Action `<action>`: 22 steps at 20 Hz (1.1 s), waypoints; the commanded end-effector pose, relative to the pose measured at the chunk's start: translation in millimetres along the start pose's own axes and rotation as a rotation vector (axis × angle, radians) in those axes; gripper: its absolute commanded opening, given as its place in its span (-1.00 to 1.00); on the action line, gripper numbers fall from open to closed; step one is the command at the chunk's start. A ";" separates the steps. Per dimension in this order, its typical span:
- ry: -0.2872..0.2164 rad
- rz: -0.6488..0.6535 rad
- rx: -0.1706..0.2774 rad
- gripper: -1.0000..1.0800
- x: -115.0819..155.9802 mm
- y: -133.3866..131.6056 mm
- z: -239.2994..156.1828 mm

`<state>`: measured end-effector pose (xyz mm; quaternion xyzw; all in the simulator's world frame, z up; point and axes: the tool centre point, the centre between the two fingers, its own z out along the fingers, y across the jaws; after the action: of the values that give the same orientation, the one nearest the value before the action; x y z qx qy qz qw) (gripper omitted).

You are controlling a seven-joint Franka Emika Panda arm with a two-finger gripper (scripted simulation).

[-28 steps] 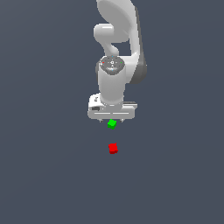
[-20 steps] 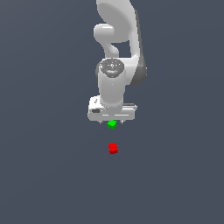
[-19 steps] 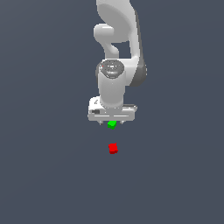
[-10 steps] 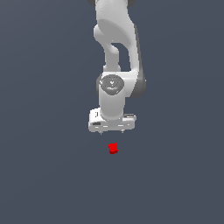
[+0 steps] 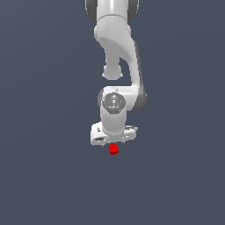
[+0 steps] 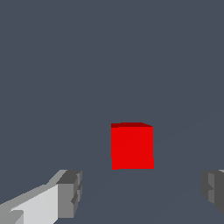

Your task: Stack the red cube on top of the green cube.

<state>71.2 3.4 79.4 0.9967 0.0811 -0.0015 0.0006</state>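
The red cube point(image 5: 114, 149) lies on the dark grey floor, just below my white gripper's body in the exterior view. In the wrist view the red cube point(image 6: 131, 146) sits on the floor ahead of my gripper point(image 6: 142, 190), between the lines of its two grey fingertips point(image 6: 71, 192). The jaws stand wide apart and hold nothing. The fingertips do not touch the cube. The green cube is hidden in both views; my arm covers the spot where it lay.
The white arm point(image 5: 116, 57) rises from the gripper toward the top of the exterior view. The dark grey floor point(image 5: 44, 132) spreads flat all around.
My arm has moved forward and down toward the red cube. The green cube, seen under the gripper before, is now hidden behind the arm. The red cube has not moved.
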 end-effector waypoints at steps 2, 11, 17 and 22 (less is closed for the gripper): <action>0.002 -0.015 0.001 0.92 7.7 -0.2 6.3; 0.002 -0.021 0.001 0.92 11.0 -0.6 10.8; 0.003 -0.022 0.001 0.92 10.8 -0.5 34.1; 0.003 -0.023 0.001 0.92 10.8 -0.8 56.6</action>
<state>81.2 5.9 28.1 0.9957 0.0924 -0.0007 -0.0001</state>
